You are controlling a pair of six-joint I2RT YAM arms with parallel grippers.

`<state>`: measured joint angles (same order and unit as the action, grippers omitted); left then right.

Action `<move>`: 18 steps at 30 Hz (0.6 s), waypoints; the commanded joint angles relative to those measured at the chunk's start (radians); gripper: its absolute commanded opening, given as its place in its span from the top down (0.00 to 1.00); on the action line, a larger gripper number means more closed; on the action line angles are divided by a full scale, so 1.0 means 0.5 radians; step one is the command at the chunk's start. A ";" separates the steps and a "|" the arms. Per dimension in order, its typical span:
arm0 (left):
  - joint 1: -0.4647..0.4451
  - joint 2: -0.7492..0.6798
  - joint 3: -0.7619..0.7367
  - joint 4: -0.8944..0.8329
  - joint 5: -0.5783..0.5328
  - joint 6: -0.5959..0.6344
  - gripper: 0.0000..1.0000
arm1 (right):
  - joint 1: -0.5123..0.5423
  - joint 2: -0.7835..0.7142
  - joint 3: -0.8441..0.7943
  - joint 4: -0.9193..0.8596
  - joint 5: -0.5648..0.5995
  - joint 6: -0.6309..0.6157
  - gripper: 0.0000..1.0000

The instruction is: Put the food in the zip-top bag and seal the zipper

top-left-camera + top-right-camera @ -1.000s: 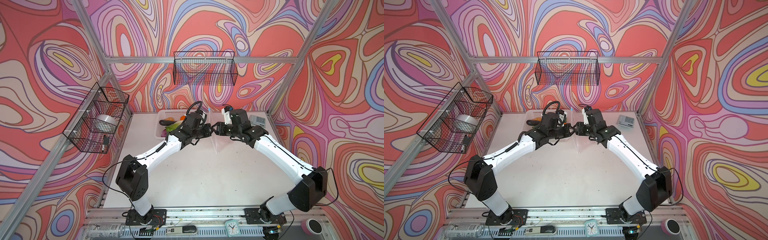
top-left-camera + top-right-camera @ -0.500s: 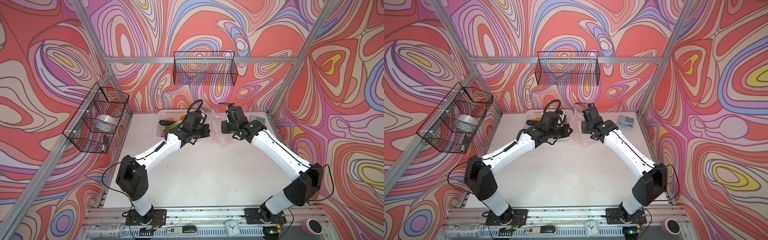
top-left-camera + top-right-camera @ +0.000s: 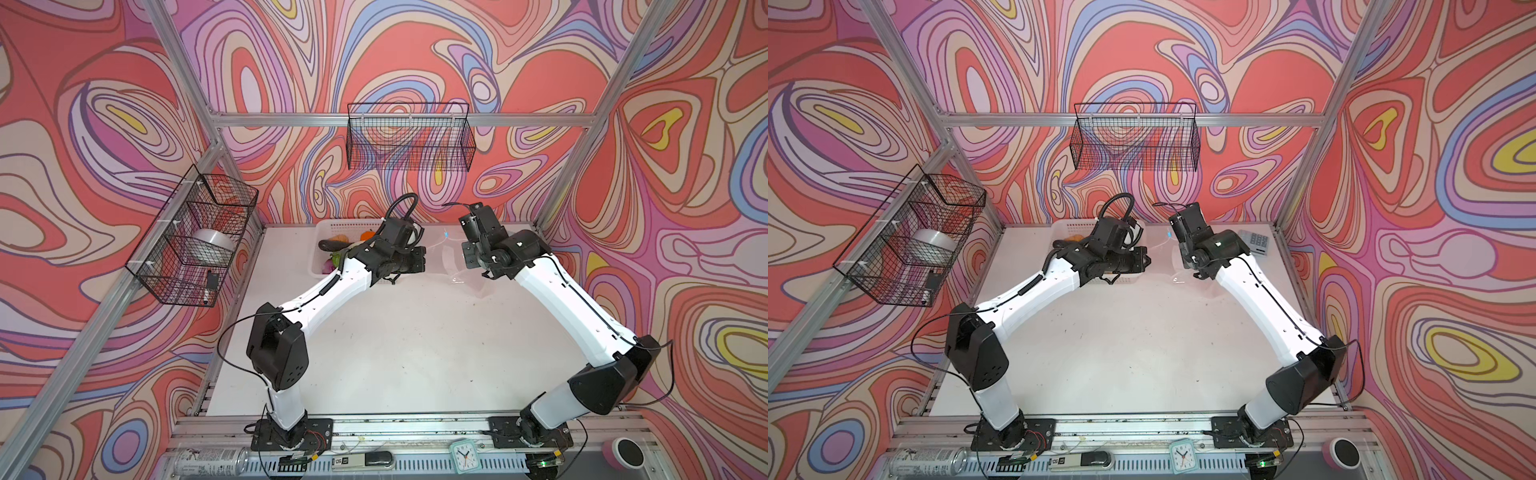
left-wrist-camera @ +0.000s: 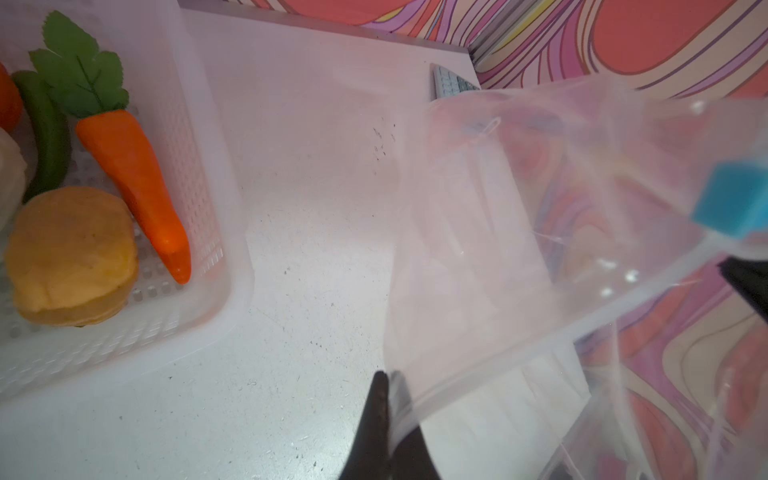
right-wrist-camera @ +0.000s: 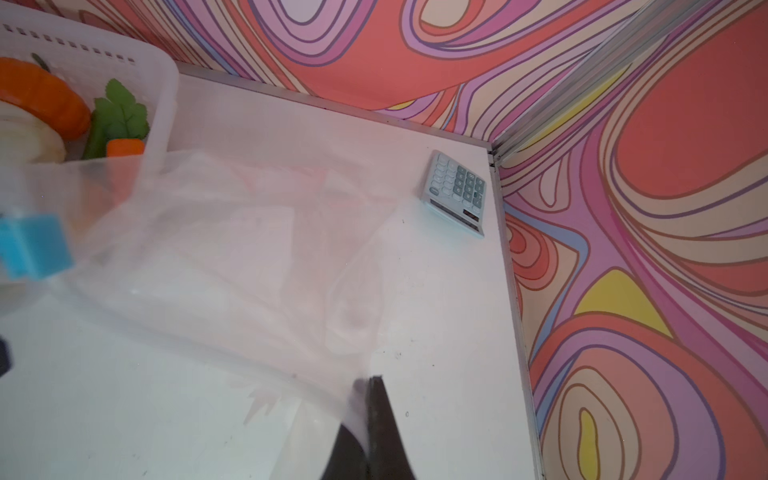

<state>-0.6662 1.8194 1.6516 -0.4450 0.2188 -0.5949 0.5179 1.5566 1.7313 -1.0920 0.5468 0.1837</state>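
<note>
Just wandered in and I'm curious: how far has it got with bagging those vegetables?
Done: nothing is bagged yet. In hand: left tool and right tool each pinch the clear bag. Left: the carrot and the rest sit in the white basket; sealing comes last.

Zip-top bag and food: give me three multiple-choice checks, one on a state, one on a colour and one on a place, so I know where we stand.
1. The zip-top bag is:
A. lying flat, untouched
B. pinched at its edge by the left pincer and the right pincer
C. rolled up tight

2. Its slider tab is:
A. red
B. black
C. light blue

3. The carrot lies:
A. in the white basket
B. inside the bag
C. held in a pincer

Answers:
1 B: each wrist view shows shut jaws with clear film between them.
2 C: the blue block shows in both wrist views.
3 A: it rests within the perforated walls, apart from the bag.
</note>
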 commanded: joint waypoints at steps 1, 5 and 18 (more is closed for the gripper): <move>0.004 0.121 0.040 -0.086 0.107 -0.007 1.00 | 0.001 -0.045 -0.037 -0.006 -0.251 0.043 1.00; 0.004 0.202 0.088 -0.168 0.068 0.049 1.00 | 0.001 0.019 -0.167 0.119 -0.501 0.103 1.00; 0.087 -0.018 0.068 -0.352 -0.151 0.230 0.39 | -0.073 0.171 -0.289 0.334 -0.682 0.212 1.00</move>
<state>-0.6483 1.8862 1.6794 -0.5774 0.1551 -0.5106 0.5030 1.6627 1.6062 -0.9787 0.2409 0.2607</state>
